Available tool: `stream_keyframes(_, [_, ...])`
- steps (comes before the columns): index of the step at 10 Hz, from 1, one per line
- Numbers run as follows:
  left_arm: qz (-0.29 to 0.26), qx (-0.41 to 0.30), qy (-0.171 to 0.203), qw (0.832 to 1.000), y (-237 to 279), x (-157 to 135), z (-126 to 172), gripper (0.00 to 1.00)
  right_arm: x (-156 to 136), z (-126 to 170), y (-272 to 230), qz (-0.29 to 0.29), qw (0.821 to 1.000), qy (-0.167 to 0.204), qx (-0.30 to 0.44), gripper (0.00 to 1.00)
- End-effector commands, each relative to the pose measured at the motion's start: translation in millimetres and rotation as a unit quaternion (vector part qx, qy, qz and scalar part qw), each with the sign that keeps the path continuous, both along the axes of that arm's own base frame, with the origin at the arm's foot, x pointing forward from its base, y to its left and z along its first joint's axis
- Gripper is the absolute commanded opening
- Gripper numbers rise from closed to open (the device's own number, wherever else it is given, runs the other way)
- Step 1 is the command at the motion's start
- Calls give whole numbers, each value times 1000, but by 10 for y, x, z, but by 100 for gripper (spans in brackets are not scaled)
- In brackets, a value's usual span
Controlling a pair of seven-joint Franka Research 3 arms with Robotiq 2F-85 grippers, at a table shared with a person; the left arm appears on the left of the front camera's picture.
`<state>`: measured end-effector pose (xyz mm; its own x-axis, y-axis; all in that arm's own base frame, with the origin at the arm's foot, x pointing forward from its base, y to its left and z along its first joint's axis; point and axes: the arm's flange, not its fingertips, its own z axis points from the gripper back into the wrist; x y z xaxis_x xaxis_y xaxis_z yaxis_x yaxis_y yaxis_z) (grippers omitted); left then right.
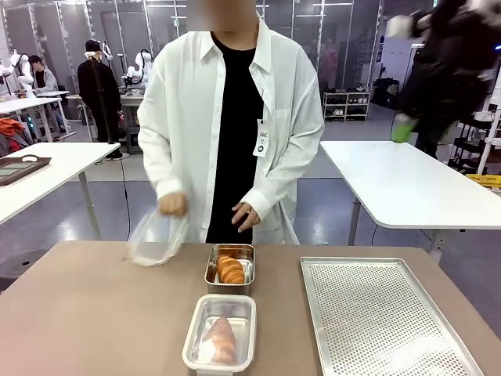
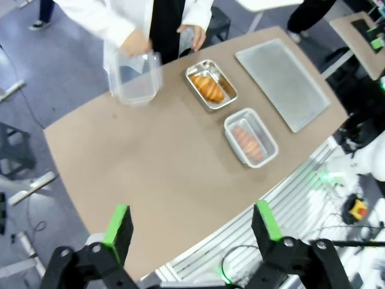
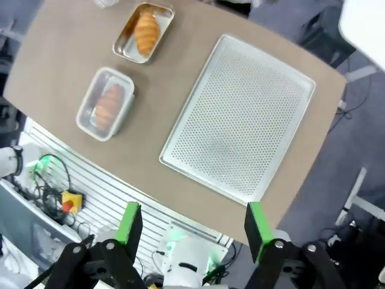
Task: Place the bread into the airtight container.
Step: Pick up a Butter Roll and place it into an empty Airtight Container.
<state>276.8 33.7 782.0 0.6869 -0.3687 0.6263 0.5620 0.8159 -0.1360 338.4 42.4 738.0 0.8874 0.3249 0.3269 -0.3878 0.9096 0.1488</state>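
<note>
On the brown surface (image 1: pixel 94 313), near its middle, two steel containers sat end to end. Far one, an open container (image 1: pixel 230 267), held a croissant (image 1: pixel 230 269), long axis running toward the person. Near one, a lidded container (image 1: pixel 221 333), held a second bread piece (image 1: pixel 221 341) under a clear lid. Person's hand (image 1: pixel 173 205) gripped a clear plastic lid (image 1: pixel 156 237) at the far left edge. Perforated tray (image 1: pixel 383 313) lay bare to the right.

Left end effector (image 2: pixel 191 226) hung high over the near-left corner, fingers spread wide, holding nothing. Right end effector (image 3: pixel 194 224) likewise wide, unloaded, above the tray's near edge. Croissant lay well ahead of both; the person's hands looked much nearer than either arm.
</note>
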Motion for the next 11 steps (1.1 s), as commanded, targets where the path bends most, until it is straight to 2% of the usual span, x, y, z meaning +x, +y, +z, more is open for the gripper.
stream_keyframes(1, [-11,5,-3,1000,10,-1,10,100,-268,-11,-238,-13,999,-42,29,85])
stream_keyframes(3, [-11,5,-3,1000,10,-1,10,100,-436,39,-448,-38,994,-80,67,85])
stream_keyframes(4, [-11,5,-3,1000,10,-1,10,100,-293,-17,-552,-83,989,-76,98,85])
stream_keyframes(5, [-11,5,-3,1000,10,-1,10,100,-468,219,-467,-35,997,-58,43,85])
stream_keyframes(11, [-11,5,-3,1000,10,-1,10,100,-468,219,-467,-35,997,-58,43,85])
